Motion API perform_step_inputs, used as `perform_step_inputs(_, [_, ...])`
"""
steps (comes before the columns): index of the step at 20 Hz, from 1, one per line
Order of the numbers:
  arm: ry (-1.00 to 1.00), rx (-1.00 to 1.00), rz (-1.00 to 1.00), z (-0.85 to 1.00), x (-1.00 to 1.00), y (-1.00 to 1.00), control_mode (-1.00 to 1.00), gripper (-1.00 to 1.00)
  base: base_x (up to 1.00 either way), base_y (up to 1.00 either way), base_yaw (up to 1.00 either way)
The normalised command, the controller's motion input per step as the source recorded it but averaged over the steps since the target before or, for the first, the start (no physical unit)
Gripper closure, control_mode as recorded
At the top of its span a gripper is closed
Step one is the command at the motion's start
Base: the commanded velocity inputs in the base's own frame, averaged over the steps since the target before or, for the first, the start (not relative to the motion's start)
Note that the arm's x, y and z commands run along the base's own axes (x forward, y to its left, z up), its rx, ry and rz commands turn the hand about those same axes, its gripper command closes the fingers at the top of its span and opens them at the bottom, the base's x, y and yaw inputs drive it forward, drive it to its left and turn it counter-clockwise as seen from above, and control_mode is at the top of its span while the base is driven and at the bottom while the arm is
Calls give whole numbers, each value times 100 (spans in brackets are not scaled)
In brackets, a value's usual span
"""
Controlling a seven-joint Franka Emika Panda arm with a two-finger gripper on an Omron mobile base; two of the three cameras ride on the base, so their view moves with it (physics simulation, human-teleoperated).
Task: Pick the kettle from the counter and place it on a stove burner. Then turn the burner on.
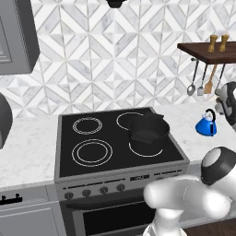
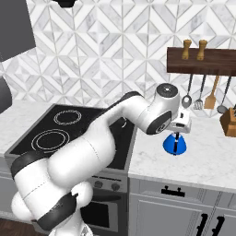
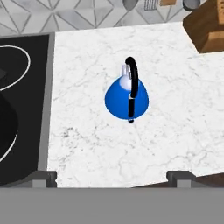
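- One kettle (image 3: 127, 98) is what you're after: blue, dark handle arched over the top, upright on the white marble counter (image 3: 109, 144) to the right of the stove (image 1: 69, 159), well apart from its edge.
- You've got the gripper (image 3: 111, 178) hovering above the kettle w/ jaws spread wide, nothing held; in the hand view both fingertips (image 3: 41, 178) sit far apart, the kettle between and beyond them, untouched.
- Your right base view has the wrist right over the kettle (image 2: 175, 144), partly hiding its top.
- Black pot (image 1: 148, 131) sits on the stove's front-right ring; the large double-ringed stove burner (image 1: 92, 152) at front left is bare, smaller ring (image 1: 87, 125) behind it too.
- Knobs (image 1: 94, 191) run along the stove front; small markings on the panel beside them, too blurred for you to read.
- Wooden shelf (image 2: 203, 62) on the wall carries two shakers (image 2: 186, 49), w/ utensils (image 2: 199, 94) hanging below.
- Knife block (image 2: 228, 120) stands at the counter's far right.
- No brand or legible writing anywhere you can check.
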Motion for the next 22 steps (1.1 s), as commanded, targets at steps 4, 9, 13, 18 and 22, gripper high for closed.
perform_step_inputs(4, [3, 0, 0, -40, 91, 0, -100, -100, 0, 0, 0])
perform_step_inputs(9, [7, 0, 0, -17, 26, 0, -100, -100, 0, 0, 0])
perform_step_inputs(13, [13, -4, 0, -37, 30, -9, -100, -100, 0, 0, 0])
perform_step_inputs(18, [12, -1, 0, -43, 30, -22, -100, -100, 0, 0, 0])
perform_step_inputs(22, [2, 0, 0, -21, 18, -38, -100, -100, 0, 0, 0])
